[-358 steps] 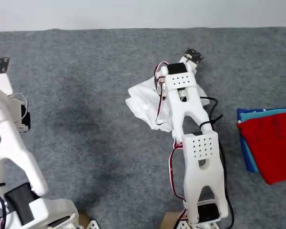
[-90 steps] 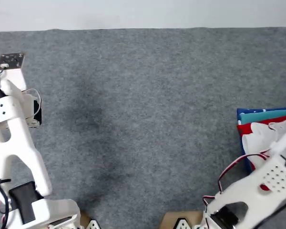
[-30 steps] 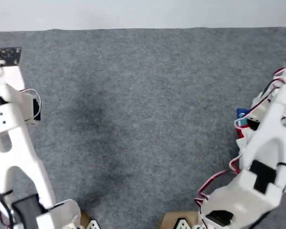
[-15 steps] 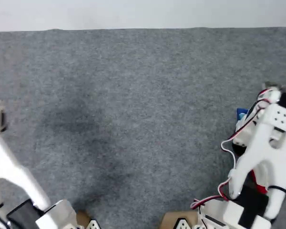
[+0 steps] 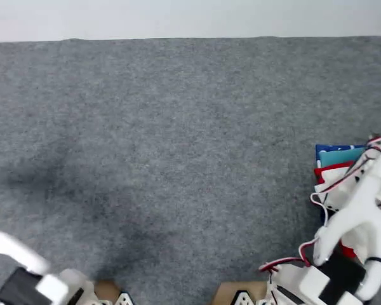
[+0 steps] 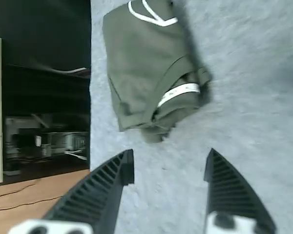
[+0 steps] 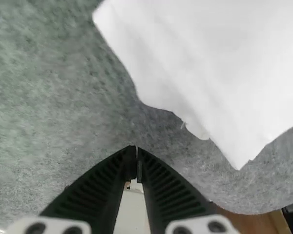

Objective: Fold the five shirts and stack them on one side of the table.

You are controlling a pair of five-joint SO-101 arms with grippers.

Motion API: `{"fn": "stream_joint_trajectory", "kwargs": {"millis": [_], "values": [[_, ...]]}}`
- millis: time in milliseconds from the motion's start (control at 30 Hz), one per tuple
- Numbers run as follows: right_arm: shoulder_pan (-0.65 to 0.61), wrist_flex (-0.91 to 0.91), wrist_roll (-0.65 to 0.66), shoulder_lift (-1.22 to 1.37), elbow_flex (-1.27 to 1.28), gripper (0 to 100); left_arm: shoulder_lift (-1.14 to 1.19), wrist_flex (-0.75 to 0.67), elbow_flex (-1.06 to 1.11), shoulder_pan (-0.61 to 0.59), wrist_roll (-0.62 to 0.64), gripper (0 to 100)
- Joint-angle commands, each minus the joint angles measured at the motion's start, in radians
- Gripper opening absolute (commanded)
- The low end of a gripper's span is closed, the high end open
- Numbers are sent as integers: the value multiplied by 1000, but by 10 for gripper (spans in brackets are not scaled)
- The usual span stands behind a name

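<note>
No readable text, number or sign anywhere. Two white strips on the folded olive shirt, lying at the edge of the grey surface, too blurred to make out as lettering.

I have the high camera looking steeply down over the table. Each wrist camera sits close to the felt, looking past its own fingers: the left gripper faces the folded olive shirt, and the right gripper faces the white shirt. The high view shares that shirt at the right edge.
</note>
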Motion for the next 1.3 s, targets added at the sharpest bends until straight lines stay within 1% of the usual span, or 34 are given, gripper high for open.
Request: {"fn": "stream_joint_trajectory", "kwargs": {"millis": [0,100,167,400,500,733,800,833,1000,1100,1267], "values": [[27,36,11,-51,11,9,112,-235,8,-28,-31,247],[22,36,8,-51,48,9,242,-358,-1,-38,-63,247],[21,36,6,-51,72,9,324,-405,-33,-51,-68,247],[21,38,5,-53,98,9,605,-425,-199,-48,-66,244],[21,38,5,-53,98,9,709,-425,-278,-32,-66,195],[21,38,5,-53,98,9,884,-423,-417,15,-64,39],[21,38,5,-53,98,9,896,-422,-438,34,-61,0],[21,38,5,-53,98,9,891,-422,-443,41,-44,2],[21,38,5,-53,98,9,786,-414,-447,78,152,3],[21,38,5,-53,98,9,690,-338,-447,104,244,3],[21,38,5,-53,98,9,522,-129,-447,184,324,3]]}}
